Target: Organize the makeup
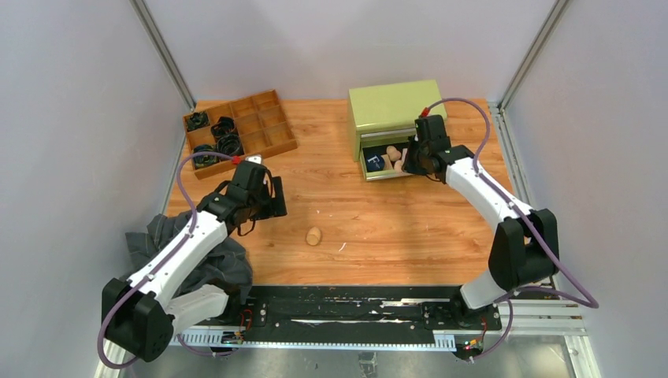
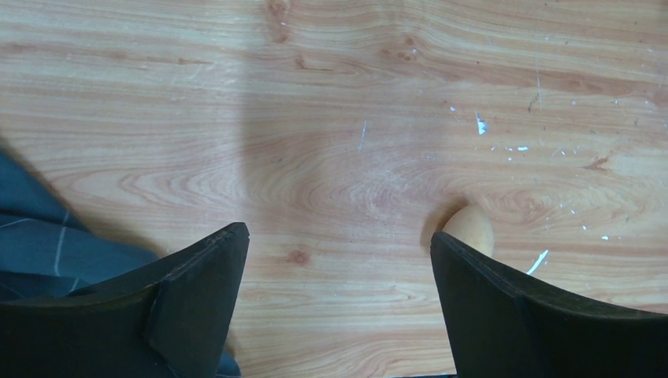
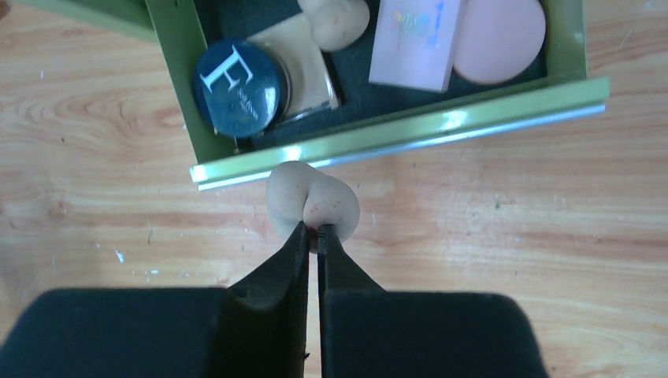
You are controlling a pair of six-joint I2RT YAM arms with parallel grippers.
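1. We see the right pincer (image 3: 317,230) closed to a narrow slit on a beige egg-shaped sponge (image 3: 313,197), pinching its near end so the soft body bulges round the tips.
2. The held sponge hangs right at the front rim of the open green drawer (image 3: 410,138). From the wrist view we judge it is not yet inside.
3. Inside the drawer lie the dark round compact marked "F" (image 3: 239,88), a tan square pad (image 3: 311,67) partly under it, a second sponge (image 3: 335,20), a pale pink flat box (image 3: 413,39) and a pink round puff (image 3: 504,39). We count these as sorted.
4. The left pincer (image 2: 339,240) hangs wide open and empty over the tabletop (image 1: 378,213), with a loose sponge (image 2: 470,228) peeking out just beside its right finger.
5. That loose sponge is the only makeup item we can find out on the bare wood. It sits well apart from the drawer.
6. The dark grey cloth (image 1: 228,260) lies by the left arm. The wooden tray (image 1: 260,118) holds black coiled bands (image 1: 224,134). Neither belongs to this job.
7. We judge the task nearly finished: drop the held sponge in, then bring over the loose one. Whether the drawer must be closed, we cannot tell.
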